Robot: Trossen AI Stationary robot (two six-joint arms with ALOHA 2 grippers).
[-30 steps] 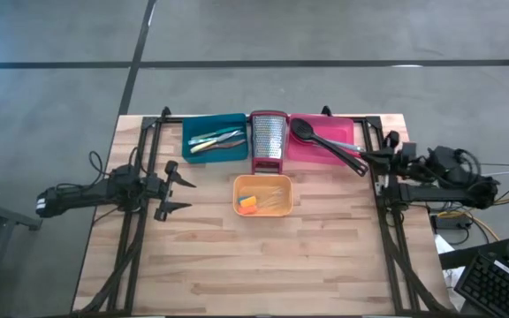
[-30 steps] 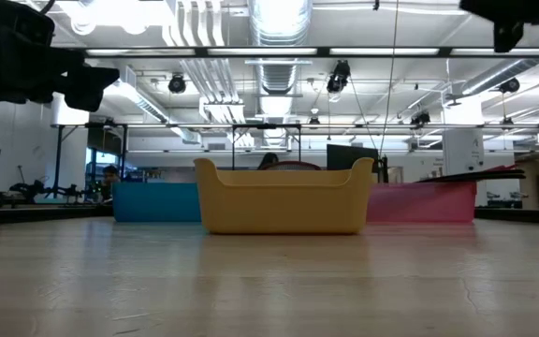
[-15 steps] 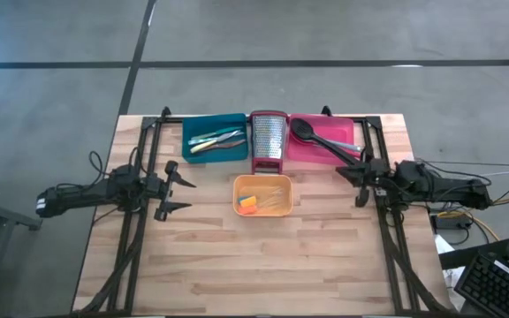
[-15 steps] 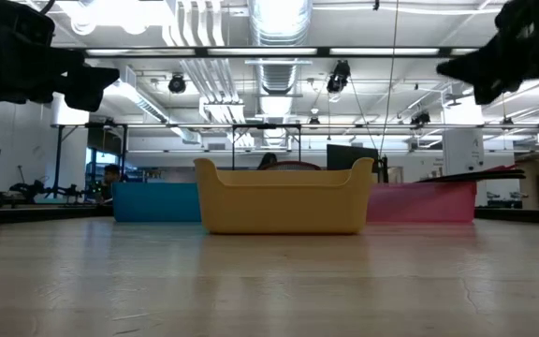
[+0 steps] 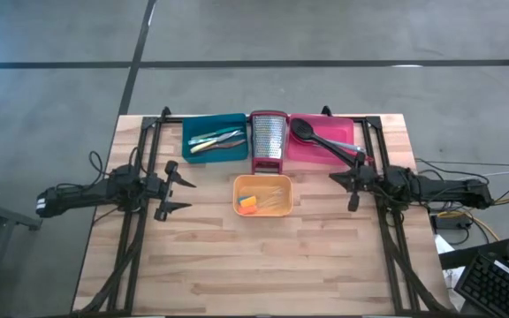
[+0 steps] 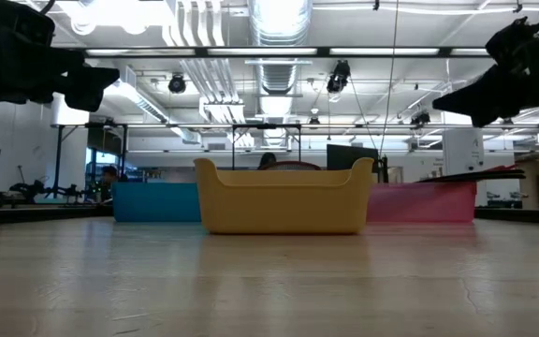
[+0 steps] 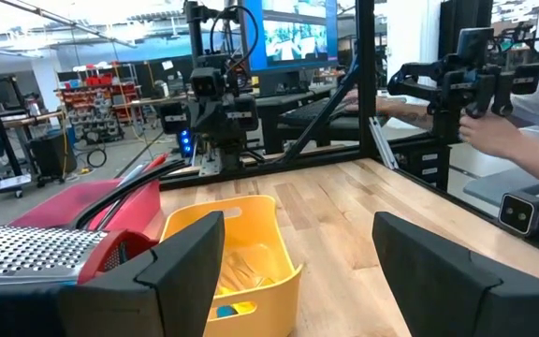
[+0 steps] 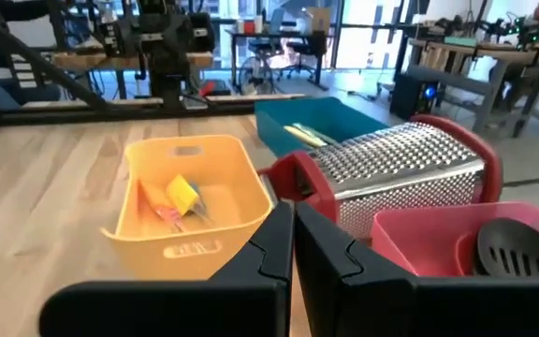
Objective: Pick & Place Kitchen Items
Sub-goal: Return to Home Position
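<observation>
1. Yellow tray (image 8: 185,251), taken as my reference, stands at mid-table (image 5: 237,265). Inside it I see small yellow and orange pieces (image 8: 182,197) with a few thin sticks beside them.
2. Left gripper (image 5: 182,195): well out to the left of the yellow tray, raised off the table top, fingers spread wide, nothing between them.
3. Right gripper (image 8: 293,225): out to the right of the yellow tray, also raised, fingers pressed together and empty.
4. Grater (image 5: 269,141): lying flat just behind the yellow tray.
5. Teal tray (image 5: 188,132): behind the yellow tray and to its left, against the grater, holding thin colour-handled tools (image 5: 215,140).
6. Pink tray (image 5: 347,131): behind and to its right, holding the long black utensils (image 5: 325,141). Their handles run out over the rim towards the right gripper.
</observation>
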